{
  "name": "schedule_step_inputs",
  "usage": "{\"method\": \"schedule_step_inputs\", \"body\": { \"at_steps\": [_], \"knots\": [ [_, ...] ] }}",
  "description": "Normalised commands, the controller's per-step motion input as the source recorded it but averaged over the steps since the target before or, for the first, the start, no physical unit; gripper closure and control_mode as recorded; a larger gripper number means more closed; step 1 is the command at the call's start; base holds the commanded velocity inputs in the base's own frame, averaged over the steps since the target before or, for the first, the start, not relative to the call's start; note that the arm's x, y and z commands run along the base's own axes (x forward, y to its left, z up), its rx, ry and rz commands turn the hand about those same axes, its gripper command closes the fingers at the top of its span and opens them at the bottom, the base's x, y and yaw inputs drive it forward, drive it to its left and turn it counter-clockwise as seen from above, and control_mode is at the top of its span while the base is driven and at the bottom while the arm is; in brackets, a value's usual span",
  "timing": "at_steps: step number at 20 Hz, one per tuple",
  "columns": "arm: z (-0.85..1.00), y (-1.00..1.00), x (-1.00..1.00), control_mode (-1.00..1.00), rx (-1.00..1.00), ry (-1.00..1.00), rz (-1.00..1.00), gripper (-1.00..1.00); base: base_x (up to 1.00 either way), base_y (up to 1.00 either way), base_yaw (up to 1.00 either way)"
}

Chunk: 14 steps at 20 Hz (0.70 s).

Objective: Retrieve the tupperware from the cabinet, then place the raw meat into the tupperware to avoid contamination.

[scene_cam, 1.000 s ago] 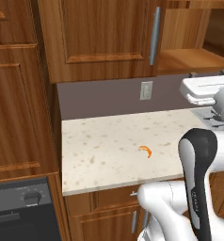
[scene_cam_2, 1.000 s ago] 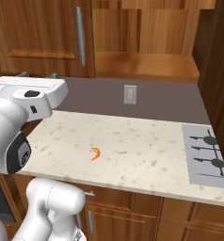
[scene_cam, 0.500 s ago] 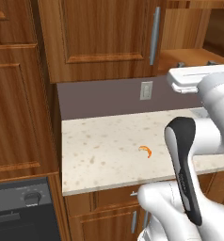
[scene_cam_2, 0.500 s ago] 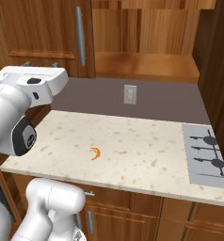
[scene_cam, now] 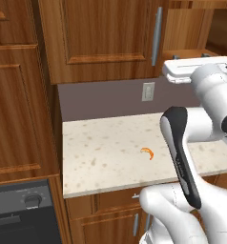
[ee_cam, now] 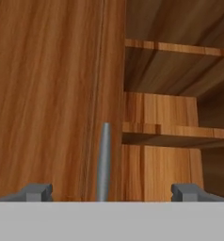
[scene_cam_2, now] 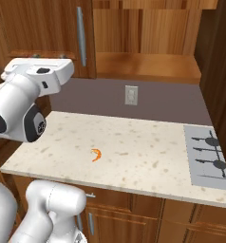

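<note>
Left base view shows the raw meat [scene_cam: 147, 153], a small orange crescent, lying alone on the speckled desk [scene_cam: 101, 152], roughly in its middle and nearer the front edge than the grey back wall. From the right base view the same raw meat [scene_cam_2: 96, 154] sits on the left half of the desk [scene_cam_2: 148, 156], well apart from the stove burners [scene_cam_2: 209, 159] at the right end. A white wall outlet [scene_cam_2: 130, 95] is set in the back wall, above and to the right of the meat. Over the desk hangs the cabinet [scene_cam: 106, 38]: its left door is closed, with a long vertical silver handle [scene_cam: 156, 36] along its right edge, and to the right of that door the inside stands open, showing lighter wood shelves [scene_cam_2: 148, 66]. The tupperware cannot be made out in the cabinet opening. The gripper [ee_cam: 113, 190] is raised to the level of the cabinet's bottom edge, facing the closed door; in the hand view the handle [ee_cam: 103, 160] rises between the fingers [ee_cam: 36, 191], which stand wide apart and hold nothing, with the shelves [ee_cam: 175, 134] to the right.
</note>
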Motion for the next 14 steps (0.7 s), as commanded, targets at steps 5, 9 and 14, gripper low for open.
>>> {"method": "schedule_step_inputs", "body": {
  "at_steps": [5, 9, 14],
  "knots": [
    [0.03, 0.07, 0.35, -1.00, 0.00, 0.00, 0.01, -1.00, 0.00, 0.00, 0.00],
    [0.03, 0.06, 0.39, -1.00, 0.00, 0.00, 0.01, -1.00, 0.00, 0.00, 0.00],
    [0.02, 0.00, 0.39, -1.00, 0.00, 0.00, 0.01, -1.00, 0.00, 0.00, 0.00]
  ]
}}
